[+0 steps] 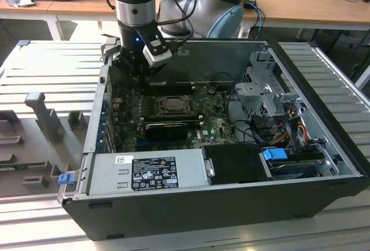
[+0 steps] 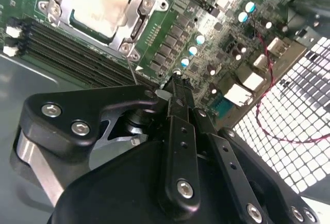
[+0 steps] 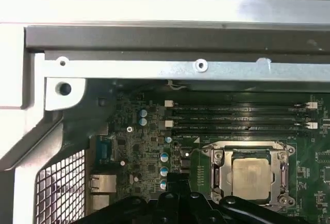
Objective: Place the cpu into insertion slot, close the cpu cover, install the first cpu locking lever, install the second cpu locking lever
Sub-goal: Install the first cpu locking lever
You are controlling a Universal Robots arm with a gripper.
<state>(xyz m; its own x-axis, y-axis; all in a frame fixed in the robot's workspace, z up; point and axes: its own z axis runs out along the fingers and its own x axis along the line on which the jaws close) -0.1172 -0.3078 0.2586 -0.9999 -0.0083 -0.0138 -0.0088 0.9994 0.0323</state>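
An open computer case [image 1: 324, 147] lay on a slatted metal bench [image 1: 34, 72], desks behind. The cpu [image 3: 251, 177] sat in the insertion slot [image 3: 221, 175], the cpu cover [image 3: 281, 159] apparently down around it — so I judged the levers to be the step in hand, calling for a fine hooking push. The gripper [image 2: 175, 85], fingers pinched together and holding nothing, hovered just beside the socket. The second wrist view showed this closure; the exterior view showed the whole case.

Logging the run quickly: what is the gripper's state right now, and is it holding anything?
Gripper: shut, nothing seen held, poised over the motherboard beside the cpu seated in the insertion slot.
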